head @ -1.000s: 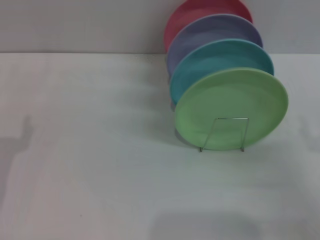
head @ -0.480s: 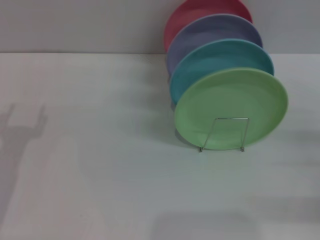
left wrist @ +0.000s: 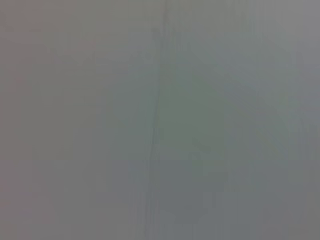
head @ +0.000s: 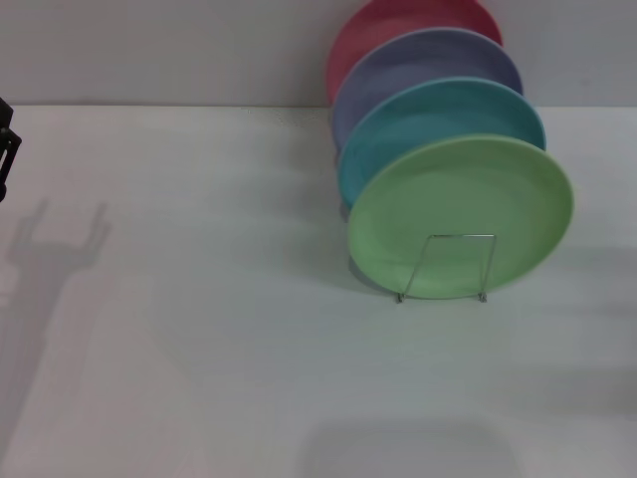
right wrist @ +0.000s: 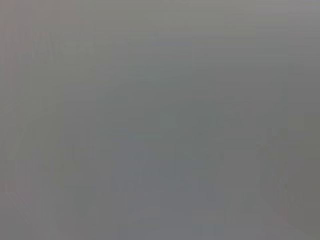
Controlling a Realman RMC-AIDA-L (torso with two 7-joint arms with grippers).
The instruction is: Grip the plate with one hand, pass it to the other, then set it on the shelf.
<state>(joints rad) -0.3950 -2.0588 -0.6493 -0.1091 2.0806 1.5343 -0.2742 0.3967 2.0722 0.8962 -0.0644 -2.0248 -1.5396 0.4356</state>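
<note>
1. Standing upright in the shelf (head: 445,267), the plate (head: 460,214) is the front, light-green item of a row of four; behind it come a turquoise plate (head: 428,115), a lavender plate (head: 418,60) and a red plate (head: 388,22).
2. Shelf: thin silver wire, one upright loop crossing the lower face of the plate, two feet on the white table (head: 199,349).
3. Left gripper (head: 5,149): only a dark sliver at the edge of the head view, above the table. How far its fingers are parted cannot be told; nothing is seen in their hold. A forked shadow lies on the table below it.
4. Right gripper: not in the head view. Both wrist views show only a blank grey surface, with no plate and no fingers.
5. Position relative to the fingers: the plate is well apart from the left fingers, across the table toward the robot's right and slightly nearer the robot. No contact.
6. Step in hand, as judged: the plate already sits in the shelf, so the placing looks complete and the arms appear clear of it.
7. Next move, as judged: little more than keeping both arms away from the row, since a knock could tip the leaning plates.
</note>
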